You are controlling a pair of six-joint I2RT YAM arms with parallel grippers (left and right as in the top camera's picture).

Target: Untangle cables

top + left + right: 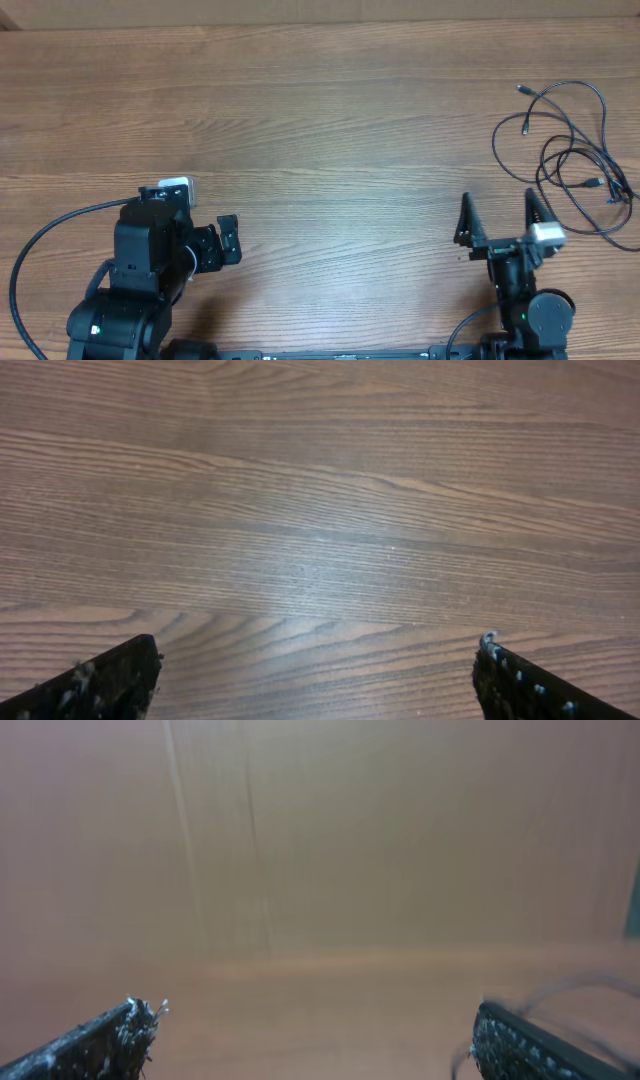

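Note:
The cables (pixel 575 160) lie in a loose tangle of thin black loops with small plug ends at the table's far right. My right gripper (pixel 499 212) is open and empty, just left of and below the tangle, apart from it. In the right wrist view a blurred bit of cable (pixel 580 988) shows beside the right finger, and the gripper (pixel 315 1020) holds nothing. My left gripper (pixel 232 240) sits at the front left, far from the cables; in the left wrist view it (pixel 318 660) is open over bare wood.
A thick black arm cable (pixel 40 250) curves along the front left edge. The wooden table (pixel 330 120) stretches between the two arms. The tangle lies close to the right edge.

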